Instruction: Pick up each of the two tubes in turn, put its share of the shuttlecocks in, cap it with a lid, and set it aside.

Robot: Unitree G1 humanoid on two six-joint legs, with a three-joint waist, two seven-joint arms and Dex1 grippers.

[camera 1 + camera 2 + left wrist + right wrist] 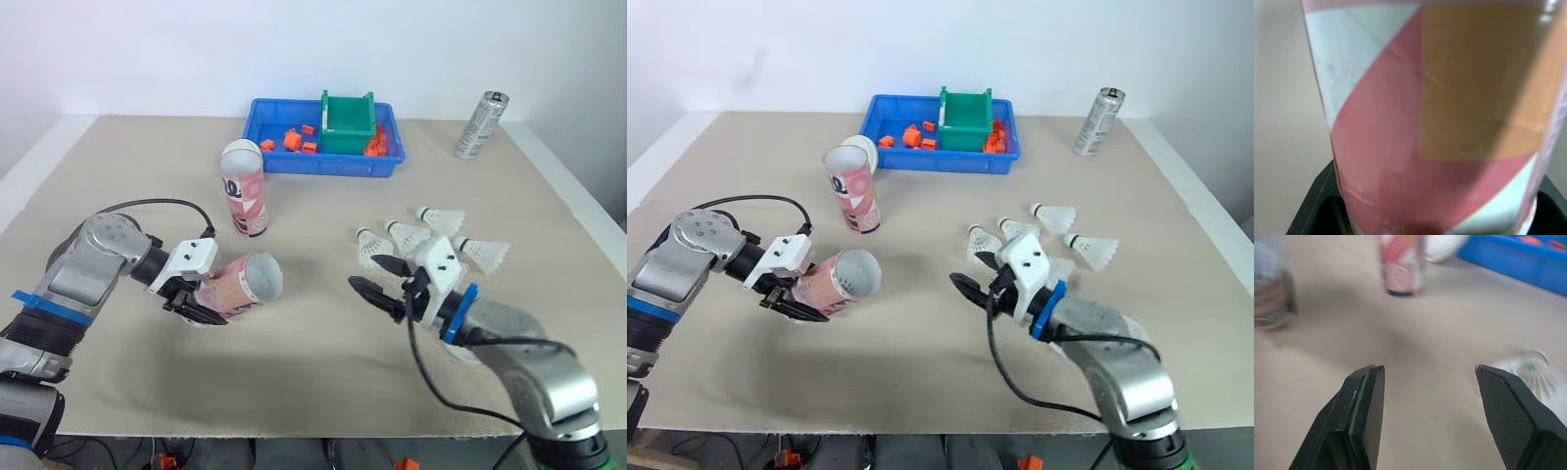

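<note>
Beige tabletop (294, 372) (white edges) — plain white wall (147, 49) behind.

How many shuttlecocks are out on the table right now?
At least 5 shuttlecocks, 4 of them clustered beyond the right gripper: one nearest it, one beside that, one farthest back, one at the robot's right. The gripper may hide more.

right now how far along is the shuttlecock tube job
Early. Done: nothing, neither tube looks capped. In hand: the left gripper holds one tube tilted, mouth toward the open right gripper. Left: loading the shuttlecocks lying on the table, capping, setting aside, then the second tube standing by the blue bin.
</note>
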